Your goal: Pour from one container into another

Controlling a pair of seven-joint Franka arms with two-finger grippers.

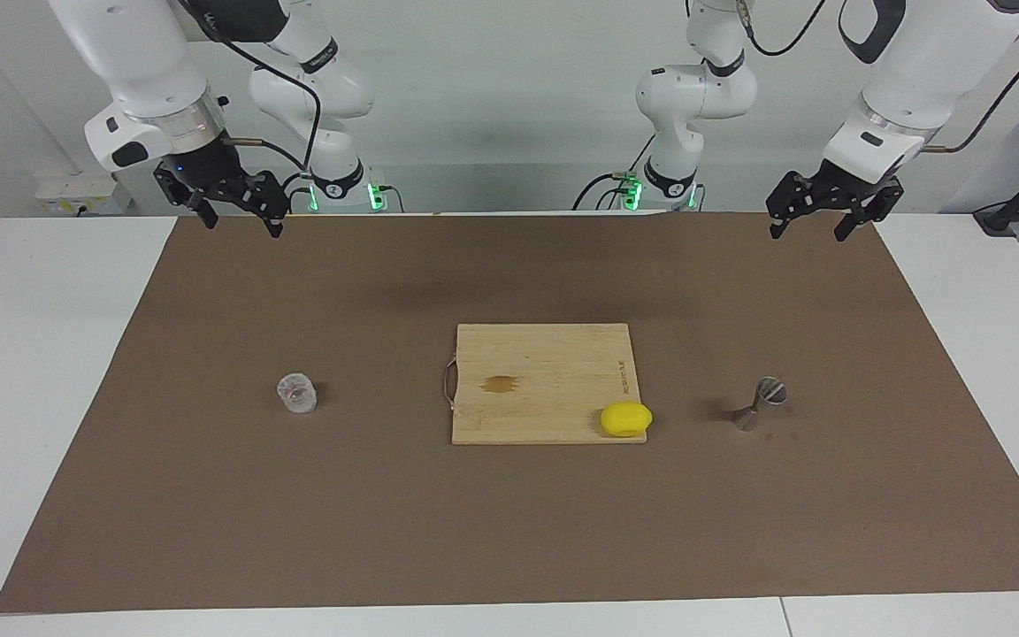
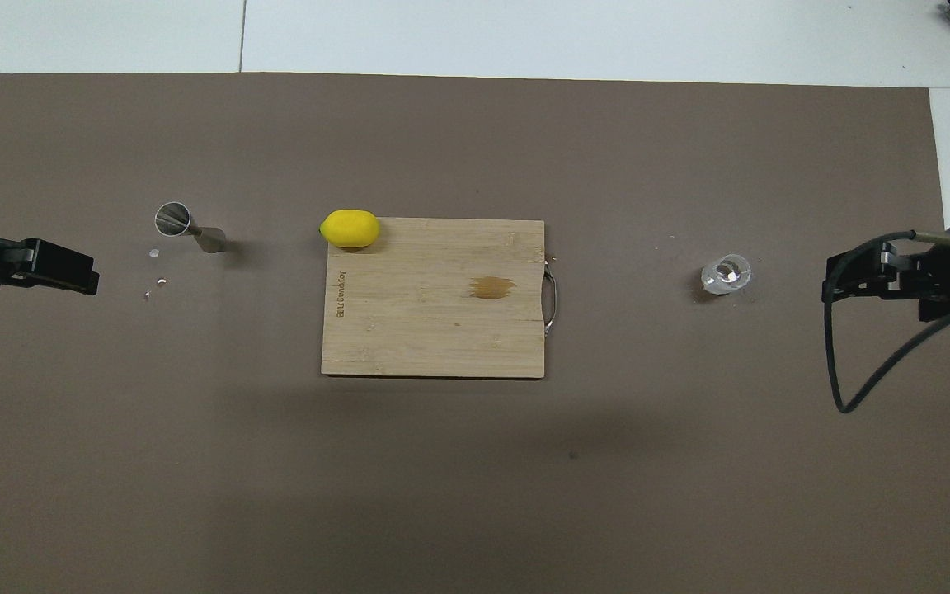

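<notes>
At the right arm's end: I saw the glass cup (image 1: 297,393) upright, probably empty.
Nearer arm: right gripper (image 1: 241,218), wide, empty.
Left gripper (image 1: 821,218): wide, waiting above the jigger's (image 1: 762,402) end.

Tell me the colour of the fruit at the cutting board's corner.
Bright yellow: the lemon on the cutting board; clearest in the overhead view.
</notes>
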